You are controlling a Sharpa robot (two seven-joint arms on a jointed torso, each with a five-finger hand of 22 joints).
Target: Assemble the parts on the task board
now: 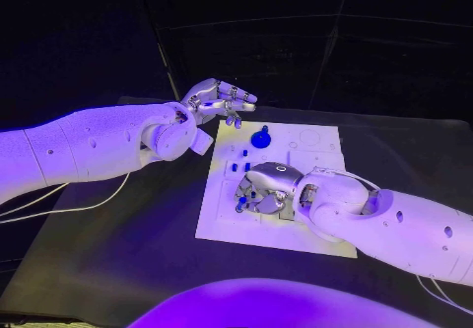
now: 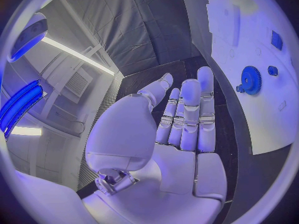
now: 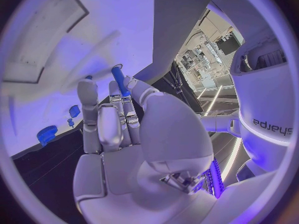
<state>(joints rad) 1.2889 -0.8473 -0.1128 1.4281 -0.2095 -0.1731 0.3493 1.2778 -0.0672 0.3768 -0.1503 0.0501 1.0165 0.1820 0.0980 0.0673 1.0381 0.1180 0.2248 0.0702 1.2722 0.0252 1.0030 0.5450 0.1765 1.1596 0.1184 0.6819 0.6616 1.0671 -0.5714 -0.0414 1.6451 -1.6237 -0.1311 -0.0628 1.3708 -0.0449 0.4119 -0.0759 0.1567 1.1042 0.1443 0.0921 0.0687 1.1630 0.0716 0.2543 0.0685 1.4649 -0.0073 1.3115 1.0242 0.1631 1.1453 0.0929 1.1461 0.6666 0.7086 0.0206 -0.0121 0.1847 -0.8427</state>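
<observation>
White task board (image 1: 317,147), blue gear (image 1: 260,140) on it

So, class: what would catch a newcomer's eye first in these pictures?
The white task board in the middle of the black table, with a blue gear near its far edge. The right hand is over the board, a blue peg between its fingers; the left hand hovers open beyond the board's far-left corner.

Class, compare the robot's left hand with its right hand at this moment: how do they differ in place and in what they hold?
The left hand is off the task board, beyond its far left corner; the right hand lies over the board's near half. The left hand holds nothing, fingers close together and partly bent; the right hand grips a blue peg between thumb and fingers. Both are silver hands on white arms.
</observation>
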